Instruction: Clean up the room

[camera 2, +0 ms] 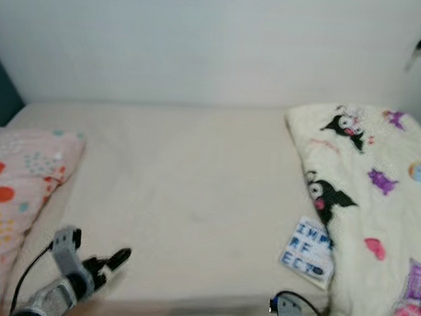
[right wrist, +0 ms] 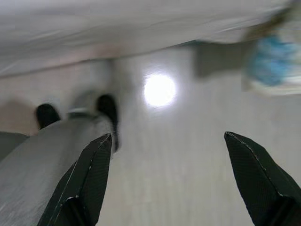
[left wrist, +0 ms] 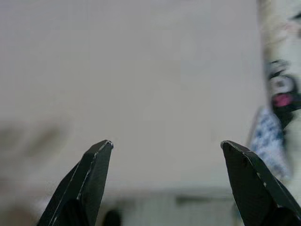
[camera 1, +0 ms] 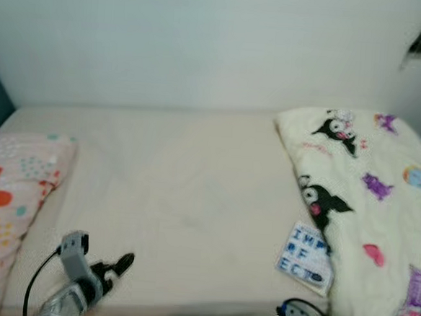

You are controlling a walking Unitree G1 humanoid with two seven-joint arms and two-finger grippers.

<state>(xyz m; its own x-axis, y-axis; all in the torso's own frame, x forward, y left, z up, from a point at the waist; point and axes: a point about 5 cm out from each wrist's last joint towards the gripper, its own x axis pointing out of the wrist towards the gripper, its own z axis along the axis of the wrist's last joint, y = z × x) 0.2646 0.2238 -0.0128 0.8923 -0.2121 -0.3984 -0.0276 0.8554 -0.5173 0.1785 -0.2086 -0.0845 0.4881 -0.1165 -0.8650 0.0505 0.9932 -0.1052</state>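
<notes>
— Left end effector?
— Hovering spread and empty over the bed's near edge; the right end effector is gaping above the floor.
— Blanket?
— A fleecy cartoon-print blanket is lying rumpled rightward, running front to back; a spotted pillow is resting left, smooth cream sheet stretching between.

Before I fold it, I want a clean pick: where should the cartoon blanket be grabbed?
Probably at the blanket's near left edge, beside the white item with blue lettering, where it lies loose on the bare bed. Come from the bed's middle with the open left end effector, which already faces that edge.
</notes>
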